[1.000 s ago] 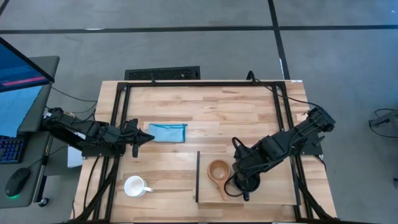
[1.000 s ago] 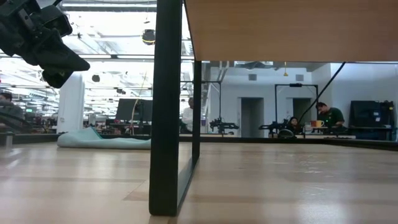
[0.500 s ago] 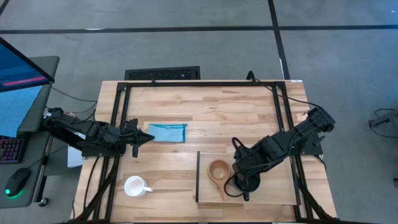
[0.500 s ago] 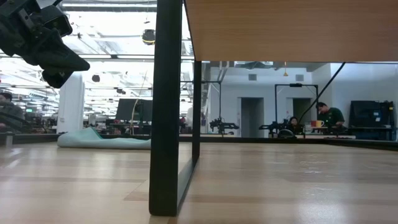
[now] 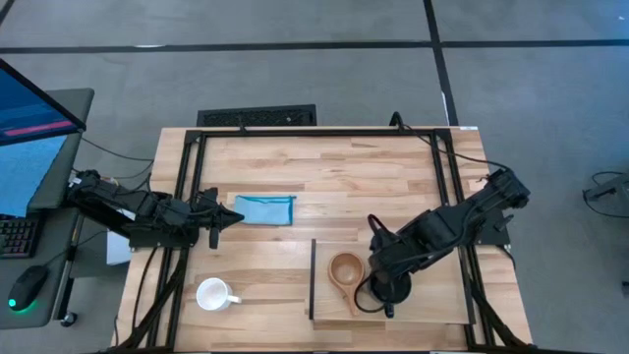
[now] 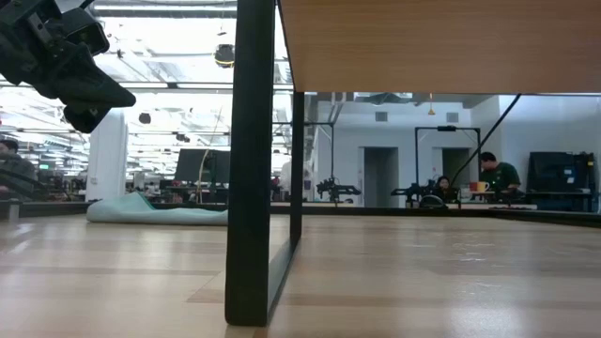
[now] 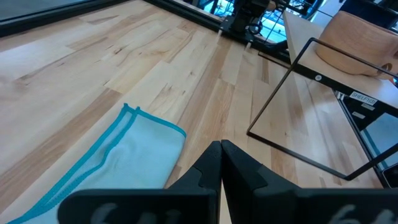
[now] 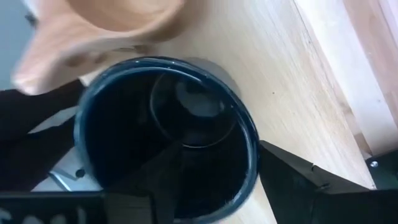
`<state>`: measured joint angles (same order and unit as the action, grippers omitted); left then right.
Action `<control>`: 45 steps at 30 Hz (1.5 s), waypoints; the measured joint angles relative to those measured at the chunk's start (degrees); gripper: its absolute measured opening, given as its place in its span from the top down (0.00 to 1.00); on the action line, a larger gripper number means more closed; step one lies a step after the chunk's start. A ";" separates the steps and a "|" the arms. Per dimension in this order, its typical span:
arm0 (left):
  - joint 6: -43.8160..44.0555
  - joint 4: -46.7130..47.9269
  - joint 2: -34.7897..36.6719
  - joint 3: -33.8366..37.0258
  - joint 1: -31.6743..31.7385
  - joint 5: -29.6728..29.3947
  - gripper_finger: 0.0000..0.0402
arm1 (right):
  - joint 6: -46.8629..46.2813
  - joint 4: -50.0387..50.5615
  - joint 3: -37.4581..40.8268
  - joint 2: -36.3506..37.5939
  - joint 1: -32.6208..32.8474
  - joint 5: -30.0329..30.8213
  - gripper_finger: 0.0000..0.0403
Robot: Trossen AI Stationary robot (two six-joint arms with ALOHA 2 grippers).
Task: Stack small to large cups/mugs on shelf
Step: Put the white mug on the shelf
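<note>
The shelf (image 5: 432, 300) stands at the table's near right. On it, side by side, are the tan wooden cup (image 5: 346, 271) and the glossy black mug (image 8: 168, 124), both upright. My right gripper (image 5: 389, 285) is open over the black mug, pointing down: one finger (image 8: 168, 180) is inside the mug and the other (image 8: 292, 180) outside its wall. The white mug (image 5: 212, 293) stands on the planked tabletop left of the shelf. My left gripper (image 5: 222, 218) is shut and hovers at the left, beside a blue cloth (image 5: 265, 209). My right gripper straddles the black mug's wall (image 8: 252, 146) from above, one finger inside and one outside. The inner finger stands well off the wall. Whether the outer finger touches the wall, I cannot tell. The mug stands on the shelf on its base.
The shelf's dark edge strip (image 5: 313, 280) and its black leg (image 6: 252, 188) face the white mug. The blue cloth lies flat on the table's middle left. Bare planks stretch along the far side (image 5: 334, 162). People and equipment show in the room behind.
</note>
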<state>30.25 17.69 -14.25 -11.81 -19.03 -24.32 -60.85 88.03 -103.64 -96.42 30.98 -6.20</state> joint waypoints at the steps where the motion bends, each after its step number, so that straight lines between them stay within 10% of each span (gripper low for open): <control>1: 0.00 0.00 -0.01 0.00 -0.01 0.00 1.00 | 0.10 0.35 -0.88 0.00 -0.13 0.00 0.44; 27: 1.86 -0.39 -0.01 0.01 -0.01 -0.04 1.00 | 36.53 -3.88 -11.16 3.19 -9.01 12.74 0.44; 35: 2.46 -0.20 -0.01 0.02 -0.02 -0.08 1.00 | 39.28 -14.24 -11.28 -1.31 -12.06 24.63 0.48; 45: 2.44 -0.18 0.00 0.02 0.00 -0.11 1.00 | 47.35 -10.22 -11.10 -2.69 -19.70 25.92 0.70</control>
<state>32.69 17.51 -14.25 -11.79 -19.03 -24.43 -13.50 77.82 -114.74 -99.11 11.28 19.73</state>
